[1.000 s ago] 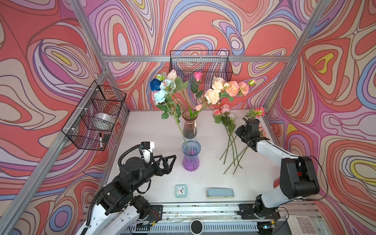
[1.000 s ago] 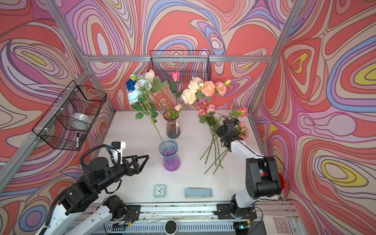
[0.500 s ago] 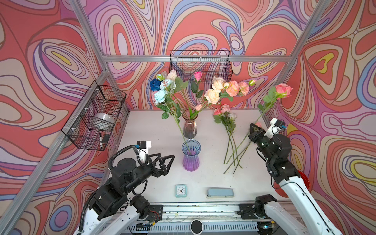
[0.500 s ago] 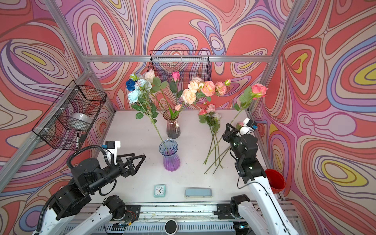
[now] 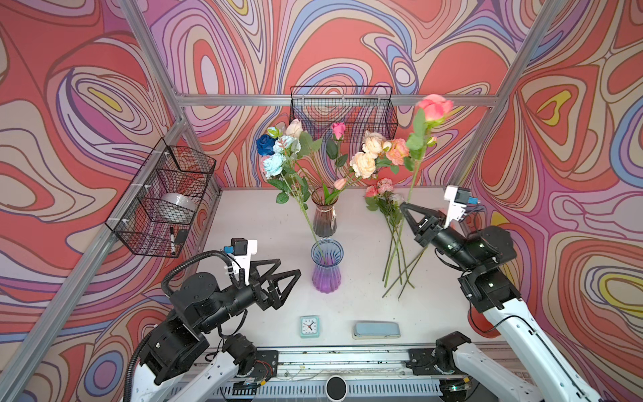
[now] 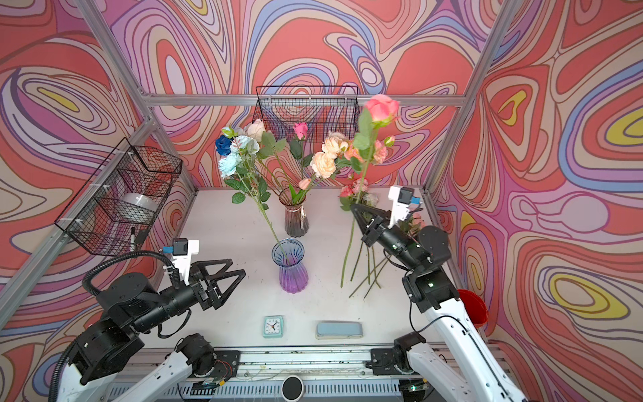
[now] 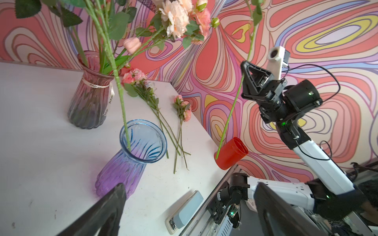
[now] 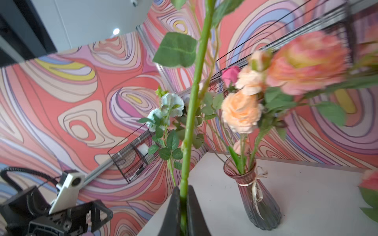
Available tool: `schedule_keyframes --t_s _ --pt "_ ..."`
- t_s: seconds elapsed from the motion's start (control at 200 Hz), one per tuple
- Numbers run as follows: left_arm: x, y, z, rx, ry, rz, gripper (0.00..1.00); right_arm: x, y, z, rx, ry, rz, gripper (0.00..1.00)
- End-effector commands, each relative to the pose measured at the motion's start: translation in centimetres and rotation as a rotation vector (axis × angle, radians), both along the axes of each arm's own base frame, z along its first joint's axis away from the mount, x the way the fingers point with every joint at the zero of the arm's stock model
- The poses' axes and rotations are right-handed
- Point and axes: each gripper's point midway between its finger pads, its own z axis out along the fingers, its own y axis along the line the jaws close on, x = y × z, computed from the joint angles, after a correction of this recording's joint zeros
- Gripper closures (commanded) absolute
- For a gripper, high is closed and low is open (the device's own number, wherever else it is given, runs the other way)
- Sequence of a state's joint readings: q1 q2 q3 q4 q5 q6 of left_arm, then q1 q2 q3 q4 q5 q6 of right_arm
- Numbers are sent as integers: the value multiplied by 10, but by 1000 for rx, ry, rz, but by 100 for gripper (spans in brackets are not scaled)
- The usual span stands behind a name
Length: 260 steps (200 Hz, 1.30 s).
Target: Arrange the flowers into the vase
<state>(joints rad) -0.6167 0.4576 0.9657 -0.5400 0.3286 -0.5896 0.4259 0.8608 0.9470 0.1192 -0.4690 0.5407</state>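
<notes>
The blue-and-purple vase (image 5: 326, 264) (image 6: 290, 266) (image 7: 131, 155) stands mid-table and holds one stem of pale and dark blue flowers (image 5: 275, 163). Behind it a brownish vase (image 5: 324, 212) (image 8: 255, 196) holds peach and pink flowers. My right gripper (image 5: 405, 209) (image 6: 355, 209) (image 8: 183, 196) is shut on the green stem of a pink rose (image 5: 435, 106) (image 6: 382, 108), held upright above the table on the right. Several loose flowers (image 5: 393, 222) (image 7: 155, 106) lie below it. My left gripper (image 5: 287, 275) (image 6: 233, 269) (image 7: 190, 188) is open and empty, left of the purple vase.
A small clock (image 5: 309, 326) and a grey-blue stapler (image 5: 376, 329) lie near the front edge. Wire baskets hang on the left wall (image 5: 163, 198) and the back wall (image 5: 342, 111). A red cup (image 7: 231, 153) (image 6: 473, 306) sits off the table's right edge.
My right gripper has lifted the pink rose off the pile on the table and carried it up and leftward. The left gripper has barely moved.
</notes>
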Motion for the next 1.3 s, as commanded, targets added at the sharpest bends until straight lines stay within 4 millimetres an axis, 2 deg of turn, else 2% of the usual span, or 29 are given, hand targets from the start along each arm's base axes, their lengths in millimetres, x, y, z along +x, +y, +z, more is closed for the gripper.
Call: schedule_keyframes --t_s 0.0,0.075,0.15,0.31,0.35,0.521,0.806,1.096,1.217,1.297 --pt "-13 -13 31 -55 -91 -111 1 -33 54 2 -146 -97 141 100" --pt "-15 -17 38 -72 -111 -138 3 -47 90 -2 -207 -112 193 100" --pt "-16 -20 45 -93 -132 -155 9 -61 119 -6 -214 -117 254 100" --pt "-15 -24 57 -146 -167 -178 22 -86 161 -8 -145 -121 348 100" --pt "-16 -24 67 -170 -204 -183 24 -92 168 -7 -131 -130 364 100" --pt "-18 -28 76 -190 -240 -208 34 -104 185 -6 -107 -137 402 100" --pt "-6 -35 74 -171 -232 -201 62 -117 207 -19 -152 -127 484 100" --pt "-2 -34 81 -145 -252 -174 100 -115 207 -31 -183 -104 466 100" --pt "2 -32 91 -132 -281 -152 100 -112 198 -30 -191 -107 428 61" --pt "5 -32 102 -105 -322 -137 100 -109 185 -28 -194 -114 375 52"
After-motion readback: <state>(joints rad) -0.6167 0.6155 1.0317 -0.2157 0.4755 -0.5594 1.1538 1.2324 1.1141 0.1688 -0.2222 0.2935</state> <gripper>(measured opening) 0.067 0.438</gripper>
